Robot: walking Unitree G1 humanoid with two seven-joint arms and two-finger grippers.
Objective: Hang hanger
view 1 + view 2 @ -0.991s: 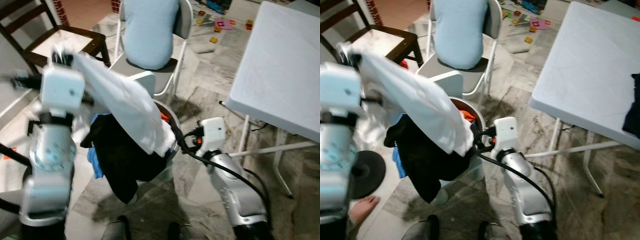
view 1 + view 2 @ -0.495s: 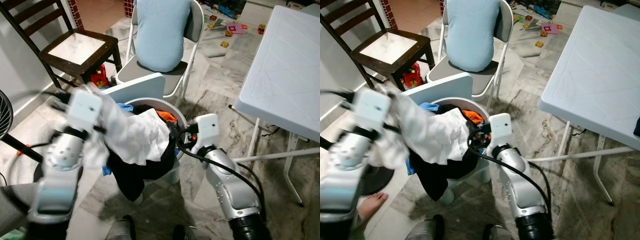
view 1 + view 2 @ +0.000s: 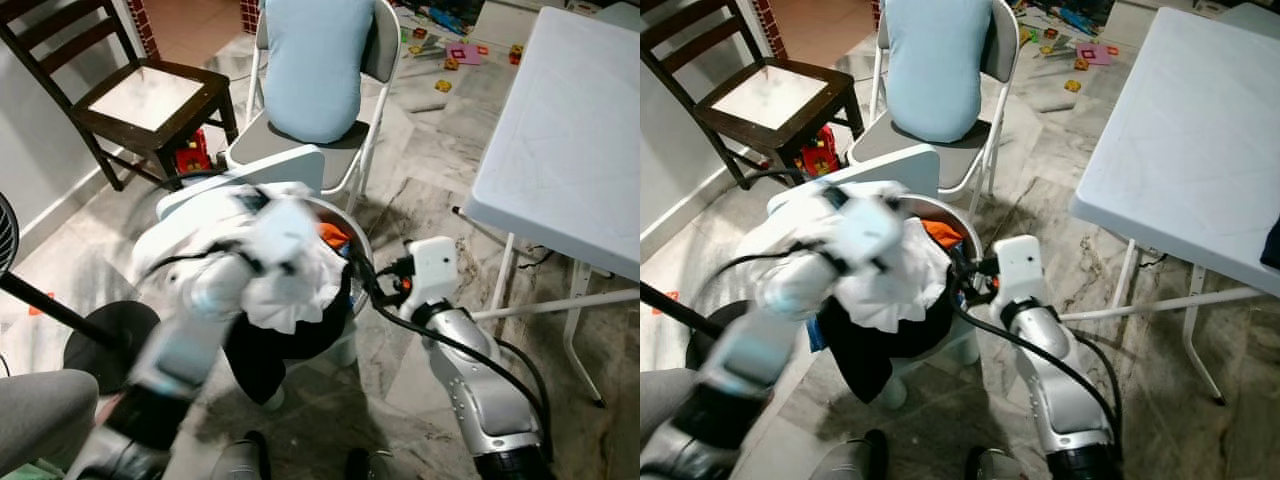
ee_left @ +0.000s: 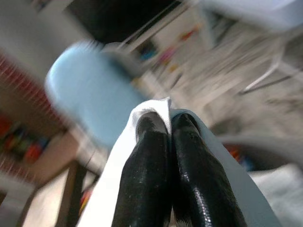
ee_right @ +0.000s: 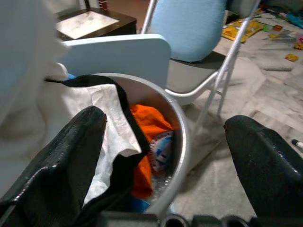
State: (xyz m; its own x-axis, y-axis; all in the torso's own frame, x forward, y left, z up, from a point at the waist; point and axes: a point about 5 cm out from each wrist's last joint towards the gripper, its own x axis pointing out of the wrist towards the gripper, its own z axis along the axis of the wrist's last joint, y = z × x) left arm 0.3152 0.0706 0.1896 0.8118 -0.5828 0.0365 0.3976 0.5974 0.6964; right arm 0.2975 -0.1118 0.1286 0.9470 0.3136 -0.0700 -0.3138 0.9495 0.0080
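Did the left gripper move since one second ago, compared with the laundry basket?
Yes. The left gripper, shut on the white garment, has come down from high beside the laundry basket to just over it.

Head views evenly lit, soft indoor daylight, no hard glare; faint shadows under the folding table point(image 3: 1180, 130) and the chair point(image 3: 150, 100). I see heavy motion blur on the left arm point(image 3: 200, 310) and the white cloth point(image 3: 270, 270) it carries; floor and furniture stay sharp. Right arm point(image 3: 1040, 340) crisp. Left wrist view: background smeared and streaked, only the black fingers point(image 4: 147, 175) hold focus, with a dull sheen. Right wrist view bright and clear, its near fingers point(image 5: 61, 161) soft and bulged at the edges.
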